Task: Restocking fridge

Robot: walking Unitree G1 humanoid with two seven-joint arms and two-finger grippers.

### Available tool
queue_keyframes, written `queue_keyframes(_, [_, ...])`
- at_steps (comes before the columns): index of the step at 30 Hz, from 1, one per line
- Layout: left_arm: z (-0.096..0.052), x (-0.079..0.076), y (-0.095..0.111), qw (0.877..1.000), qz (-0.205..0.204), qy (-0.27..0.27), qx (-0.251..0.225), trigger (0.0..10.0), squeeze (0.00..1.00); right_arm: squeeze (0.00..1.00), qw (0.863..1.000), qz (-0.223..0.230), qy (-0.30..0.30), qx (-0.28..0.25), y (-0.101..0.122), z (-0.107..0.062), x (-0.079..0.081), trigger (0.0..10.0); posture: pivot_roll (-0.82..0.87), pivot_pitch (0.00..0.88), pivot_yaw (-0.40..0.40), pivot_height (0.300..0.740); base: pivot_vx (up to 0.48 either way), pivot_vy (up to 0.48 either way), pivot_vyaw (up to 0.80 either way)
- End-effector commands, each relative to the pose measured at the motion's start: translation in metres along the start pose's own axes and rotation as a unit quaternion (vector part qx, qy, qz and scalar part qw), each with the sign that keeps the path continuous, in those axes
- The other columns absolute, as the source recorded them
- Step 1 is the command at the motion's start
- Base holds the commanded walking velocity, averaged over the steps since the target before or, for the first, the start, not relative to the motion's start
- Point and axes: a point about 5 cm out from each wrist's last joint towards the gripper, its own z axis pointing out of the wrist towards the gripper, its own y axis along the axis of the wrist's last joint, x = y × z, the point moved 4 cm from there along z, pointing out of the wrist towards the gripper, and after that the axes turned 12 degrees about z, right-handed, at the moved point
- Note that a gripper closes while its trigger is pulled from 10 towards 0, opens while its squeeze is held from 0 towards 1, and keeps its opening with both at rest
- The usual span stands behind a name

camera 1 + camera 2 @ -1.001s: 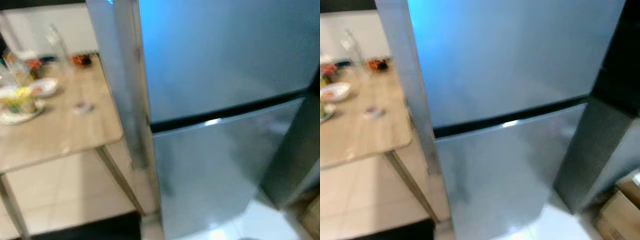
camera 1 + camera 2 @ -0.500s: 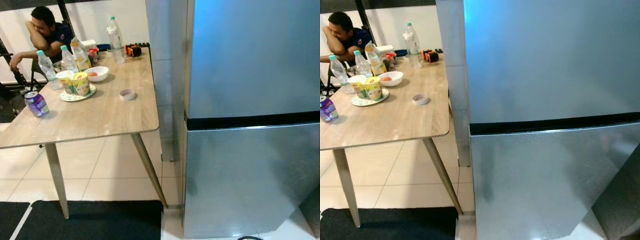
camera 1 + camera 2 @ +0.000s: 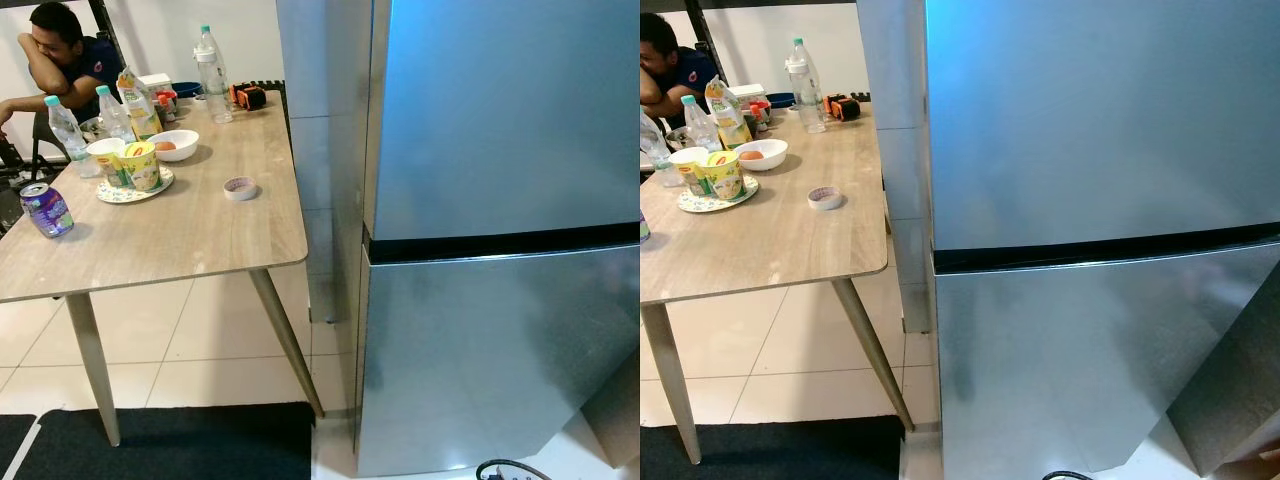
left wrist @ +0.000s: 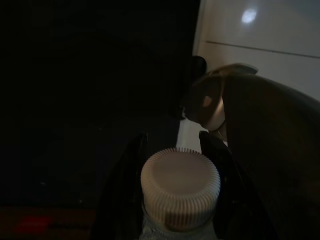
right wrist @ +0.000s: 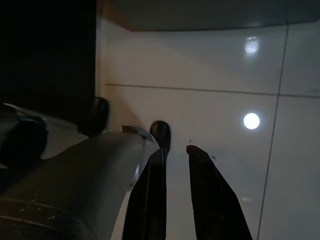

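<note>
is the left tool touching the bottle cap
Touching. The left wrist view shows the left tool with a black finger pressed against each side of the white ribbed bottle cap, no gap on either side.

Interior, tiled: pale glossy floor tiles (image 3: 210,335) reflecting ceiling lights, with a black mat (image 3: 180,440) along the near edge. Left, a light wood-topped table (image 3: 180,235) on slanted metal legs, white wall (image 3: 250,40) beyond; a person (image 3: 60,55) sits at its far end.
</note>
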Motion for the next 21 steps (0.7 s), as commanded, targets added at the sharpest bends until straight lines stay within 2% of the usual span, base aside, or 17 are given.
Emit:
queue_keyframes(1, [0.0, -0.007, -0.009, 1.0, -0.009, -0.009, 0.013, 10.0, 0.0, 0.0, 1.0, 0.0, -0.004, -0.006, 0.002, -0.002, -0.006, 10.0, -0.09, 0.0, 0.006, 0.74, 0.0, 0.0, 0.0])
queue_keyframes(2, [0.0, -0.007, -0.009, 1.0, -0.009, -0.009, 0.013, 10.0, 0.0, 0.0, 1.0, 0.0, -0.004, -0.006, 0.002, -0.002, -0.006, 10.0, -0.09, 0.0, 0.006, 0.74, 0.0, 0.0, 0.0])
queue_keyframes(4, [0.0, -0.008, -0.009, 1.0, 0.002, -0.016, 0.016, 10.0, 0.0, 0.0, 0.999, -0.033, 0.019, -0.003, 0.006, -0.001, 0.001, 10.0, -0.09, 0.0, 0.006, 0.74, 0.0, 0.0, 0.0])
queue_keyframes(7, [0.0, -0.009, -0.01, 1.0, 0.0, -0.018, 0.017, 10.0, 0.0, 0.0, 0.998, -0.035, 0.041, -0.009, 0.013, 0.0, 0.008, 10.0, -0.09, 0.0, 0.005, 0.74, 0.0, 0.0, 0.0])
queue_keyframes(8, [0.0, -0.01, -0.01, 1.0, -0.002, -0.018, 0.017, 10.0, 0.0, 0.0, 0.997, -0.048, 0.057, -0.012, 0.018, 0.001, 0.012, 10.0, -0.09, 0.0, 0.003, 0.74, 0.0, 0.0, 0.0])
queue_keyframes(13, [0.0, -0.009, -0.011, 1.0, -0.004, -0.018, 0.017, 10.0, 0.0, 0.0, 0.98, -0.124, 0.152, -0.02, 0.037, -0.001, 0.037, 10.0, -0.09, 0.0, 0.003, 0.74, 0.0, 0.0, 0.0])
queue_keyframes(14, [0.0, -0.009, -0.011, 1.0, -0.004, -0.018, 0.017, 10.0, 0.0, 0.0, 0.98, -0.124, 0.152, -0.02, 0.037, -0.001, 0.037, 10.0, -0.09, 0.0, 0.003, 0.74, 0.0, 0.0, 0.0])
queue_keyframes(15, [0.0, -0.009, -0.012, 1.0, -0.005, -0.017, 0.017, 10.0, 0.0, 0.0, 0.975, -0.134, 0.174, -0.023, 0.042, -0.002, 0.042, 10.0, -0.09, 0.0, 0.003, 0.74, 0.0, 0.0, 0.0])
queue_keyframes(16, [0.0, -0.008, -0.012, 1.0, -0.006, -0.017, 0.018, 10.0, 0.0, 0.0, 0.964, -0.152, 0.216, -0.031, 0.057, -0.006, 0.05, 10.0, -0.08, 0.0, 0.005, 0.74, 0.0, 0.0, 0.0])
queue_keyframes(17, [0.0, -0.008, -0.012, 1.0, -0.006, -0.017, 0.018, 10.0, 0.0, 0.0, 0.964, -0.152, 0.216, -0.031, 0.057, -0.006, 0.05, 10.0, -0.08, 0.0, 0.005, 0.74, 0.0, 0.0, 0.0])
queue_keyframes(21, [-0.001, -0.008, -0.014, 1.0, -0.004, -0.018, 0.02, 10.0, 0.0, 0.0, 0.935, -0.188, 0.297, -0.034, 0.081, -0.017, 0.066, 10.0, -0.08, 0.0, 0.005, 0.74, 0.0, 0.0, 0.0])
